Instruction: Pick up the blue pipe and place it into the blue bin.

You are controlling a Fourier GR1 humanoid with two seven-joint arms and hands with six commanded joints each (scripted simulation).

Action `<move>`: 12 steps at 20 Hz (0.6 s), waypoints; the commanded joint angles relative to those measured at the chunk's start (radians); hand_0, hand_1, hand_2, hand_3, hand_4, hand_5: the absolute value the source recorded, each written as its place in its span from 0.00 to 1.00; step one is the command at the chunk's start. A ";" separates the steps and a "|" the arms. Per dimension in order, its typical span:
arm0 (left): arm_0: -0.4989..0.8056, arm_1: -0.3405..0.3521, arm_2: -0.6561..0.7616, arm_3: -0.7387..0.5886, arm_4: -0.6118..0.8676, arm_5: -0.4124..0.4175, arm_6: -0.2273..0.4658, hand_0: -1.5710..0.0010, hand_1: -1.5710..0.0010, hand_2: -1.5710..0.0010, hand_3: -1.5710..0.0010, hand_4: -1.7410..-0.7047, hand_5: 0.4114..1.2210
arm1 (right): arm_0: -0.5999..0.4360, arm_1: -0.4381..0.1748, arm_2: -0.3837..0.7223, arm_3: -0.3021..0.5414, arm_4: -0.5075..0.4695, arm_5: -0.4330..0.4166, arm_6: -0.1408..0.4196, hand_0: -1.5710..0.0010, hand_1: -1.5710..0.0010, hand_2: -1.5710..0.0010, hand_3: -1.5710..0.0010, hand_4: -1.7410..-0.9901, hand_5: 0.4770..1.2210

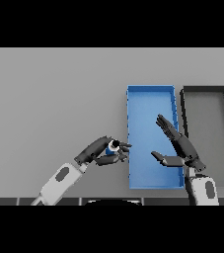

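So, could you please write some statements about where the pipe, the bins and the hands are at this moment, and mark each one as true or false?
1. The left hand has its fingers curled round the blue pipe. True.
2. The blue pipe already lies inside the blue bin. False: it is in the left hand, just to the left of the bin's left wall.
3. The right hand is open and holds nothing. True.
4. The right hand is over the dark bin. False: it shows over the right part of the blue bin.
5. The dark bin stands to the left of the blue bin. False: it stands to its right.
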 commanded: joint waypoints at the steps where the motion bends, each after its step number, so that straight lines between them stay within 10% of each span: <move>1: -0.006 0.000 0.002 0.010 -0.006 0.000 -0.008 0.00 0.00 0.00 0.05 0.00 1.00 | -0.027 -0.035 0.003 -0.029 -0.038 0.021 0.048 1.00 1.00 1.00 1.00 0.58 0.05; 5: -0.016 0.002 0.004 0.011 -0.012 -0.006 -0.011 0.00 0.00 0.00 0.05 0.00 1.00 | -0.137 -0.077 0.087 -0.086 -0.111 0.077 0.198 1.00 1.00 1.00 1.00 0.58 0.03; 12: -0.022 0.003 0.011 0.009 0.003 -0.024 -0.011 0.00 0.00 0.00 0.05 0.00 1.00 | -0.323 -0.033 0.222 -0.046 -0.074 0.152 0.285 1.00 1.00 1.00 1.00 0.65 0.07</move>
